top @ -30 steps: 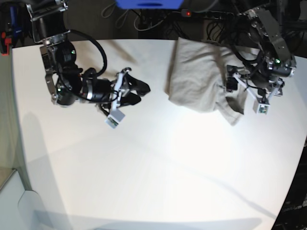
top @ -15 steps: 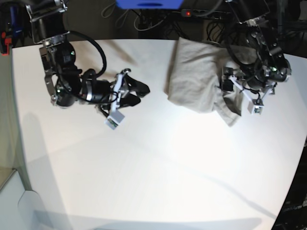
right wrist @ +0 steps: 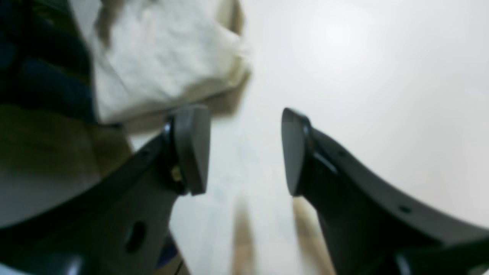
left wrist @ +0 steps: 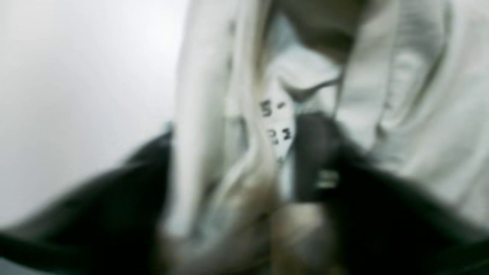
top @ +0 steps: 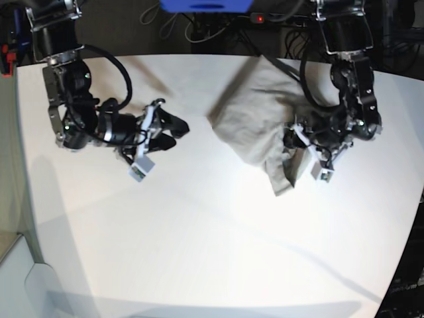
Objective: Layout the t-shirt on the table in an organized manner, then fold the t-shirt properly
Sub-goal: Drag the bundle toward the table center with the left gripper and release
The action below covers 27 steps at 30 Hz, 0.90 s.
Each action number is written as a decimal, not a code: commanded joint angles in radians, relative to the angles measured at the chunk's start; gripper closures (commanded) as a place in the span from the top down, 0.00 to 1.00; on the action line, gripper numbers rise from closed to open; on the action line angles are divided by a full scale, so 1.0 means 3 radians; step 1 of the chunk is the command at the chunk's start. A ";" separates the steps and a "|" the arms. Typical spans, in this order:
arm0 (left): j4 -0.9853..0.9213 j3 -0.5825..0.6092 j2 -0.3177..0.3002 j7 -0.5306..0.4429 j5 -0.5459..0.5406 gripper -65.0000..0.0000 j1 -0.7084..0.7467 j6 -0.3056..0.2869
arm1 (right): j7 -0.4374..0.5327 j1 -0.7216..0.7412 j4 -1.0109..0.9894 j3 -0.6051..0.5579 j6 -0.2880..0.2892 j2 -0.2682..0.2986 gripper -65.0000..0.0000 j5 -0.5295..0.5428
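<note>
i see the t-shirt (top: pixel 258 122) bunched at the far side of the counter (top: pixel 212 252), my left fingers (left wrist: pixel 301 160) pinching its neck fabric beside the printed label (left wrist: pixel 277 122), my right fingers (right wrist: pixel 198 149) parted with nothing between, well apart from the t-shirt

Printed label (left wrist: pixel 278 126) inside the t-shirt (left wrist: pixel 416 114), at 10 o'clock from the dark finger: blurred black characters, roughly "5-" above "23"; otherwise illegible.
</note>
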 commanded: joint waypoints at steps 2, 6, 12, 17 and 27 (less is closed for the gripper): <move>-0.0120 0.0253 -0.0076 0.0095 0.0112 0.20 -0.0136 0.0010 | 0.0057 0.0037 0.0051 0.0245 0.0044 0.0040 0.47 0.0083; -0.0247 0.0755 -0.0188 0.0105 0.0112 0.00 -0.0473 0.0015 | 0.0052 -0.0020 0.0046 0.0568 0.0044 0.0198 0.47 0.0093; -0.0247 0.1731 -0.0306 0.0095 0.0112 0.00 -0.1036 0.0015 | 0.0052 -0.0173 0.0046 0.1064 0.0044 0.0331 0.47 0.0093; -0.0309 0.2463 -0.0275 0.0028 0.0112 0.00 -0.1461 -0.0006 | 0.0052 -0.0362 0.0046 0.1606 0.0044 0.0326 0.47 0.0083; -0.0887 0.3276 0.0154 -0.0350 0.0485 0.01 -0.1793 -0.0006 | 0.0046 -0.0597 0.0051 0.2168 0.0044 0.0326 0.47 0.0093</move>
